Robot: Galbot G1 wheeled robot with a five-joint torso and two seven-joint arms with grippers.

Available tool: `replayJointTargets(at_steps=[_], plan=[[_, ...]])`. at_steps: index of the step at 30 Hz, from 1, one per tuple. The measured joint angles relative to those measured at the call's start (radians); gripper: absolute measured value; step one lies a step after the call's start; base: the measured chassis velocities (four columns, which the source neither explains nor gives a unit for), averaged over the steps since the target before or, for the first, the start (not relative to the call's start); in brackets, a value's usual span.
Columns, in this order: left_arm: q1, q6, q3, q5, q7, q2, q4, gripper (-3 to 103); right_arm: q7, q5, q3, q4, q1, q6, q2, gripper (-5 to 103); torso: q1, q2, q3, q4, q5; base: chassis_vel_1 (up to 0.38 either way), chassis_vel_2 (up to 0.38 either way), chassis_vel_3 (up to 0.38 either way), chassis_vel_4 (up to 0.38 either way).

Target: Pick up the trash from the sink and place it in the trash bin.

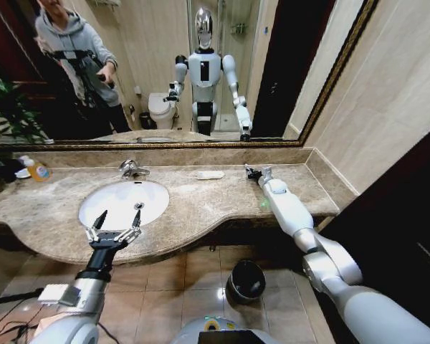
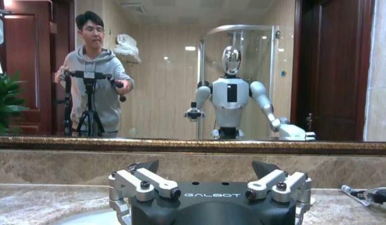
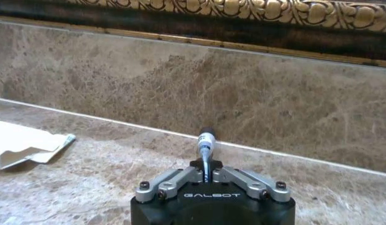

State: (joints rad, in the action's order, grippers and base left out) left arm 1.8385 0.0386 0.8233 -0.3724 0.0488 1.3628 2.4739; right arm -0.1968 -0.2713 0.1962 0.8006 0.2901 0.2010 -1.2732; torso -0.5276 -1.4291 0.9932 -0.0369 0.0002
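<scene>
The right hand (image 1: pixel 254 173) reaches over the beige marble counter (image 1: pixel 201 208) near the back wall, its fingers (image 3: pixel 180 180) closed tight on a thin white tube (image 3: pixel 205 140). In the right wrist view the tube sticks straight out beyond the fingertips, its long axis in line with the hand and its dark tip aimed at the marble backsplash (image 3: pixel 243 98) under the mirror frame. A flat white packet (image 1: pixel 210 175) lies on the counter just beside that hand, toward the faucet (image 1: pixel 131 169), with its long side running along the back wall.

The left hand (image 1: pixel 115 228) hovers over the front rim of the white oval sink (image 1: pixel 122 202), fingers spread wide and holding nothing. An orange soap bottle (image 1: pixel 36 170) stands at the counter's far left. The black trash bin (image 1: pixel 246 281) sits on the tiled floor below the counter's front edge, between the two arms.
</scene>
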Motion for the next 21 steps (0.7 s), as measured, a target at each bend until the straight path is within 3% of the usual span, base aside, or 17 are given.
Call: replayJointTargets(at_steps=[8, 13, 16, 19, 21], plan=[[0.000, 0.000, 0.000, 0.000, 0.000, 0.000, 0.000, 100, 0.046, -0.067, 0.012, 0.226, 0.136, 0.037, 0.076, 3, 0.000, 0.000, 0.000, 0.0000, 0.0001, 0.000, 0.000, 0.000, 0.000], [0.000, 0.000, 0.000, 0.000, 0.001, 0.000, 0.000, 100, 0.106, -0.167, 0.063, 0.452, 0.282, 0.043, 0.162, 3, 0.000, 0.000, 0.000, 0.0000, 0.0000, 0.000, 0.000, 0.000, 0.000], [0.000, 0.000, 0.000, 0.000, 0.000, 0.000, 0.000, 100, 0.157, -0.266, 0.153, 0.674, 0.469, 0.020, 0.231, 3, 0.000, 0.000, 0.000, 0.0003, -0.0001, 0.000, 0.000, 0.000, 0.000], [0.000, 0.000, 0.000, 0.000, 0.001, 0.000, 0.000, 100, 0.167, -0.287, 0.206, 0.773, 0.572, 0.000, 0.246, 3, 0.000, 0.000, 0.000, 0.0003, 0.0002, 0.000, 0.000, 0.000, 0.000], [0.000, 0.000, 0.000, 0.000, 0.000, 0.000, 0.000, 100, 0.178, -0.301, 0.294, 0.911, 0.731, -0.026, 0.252, 3, 0.000, 0.000, 0.000, 0.0003, 0.0000, 0.000, 0.000, 0.000, 0.000]])
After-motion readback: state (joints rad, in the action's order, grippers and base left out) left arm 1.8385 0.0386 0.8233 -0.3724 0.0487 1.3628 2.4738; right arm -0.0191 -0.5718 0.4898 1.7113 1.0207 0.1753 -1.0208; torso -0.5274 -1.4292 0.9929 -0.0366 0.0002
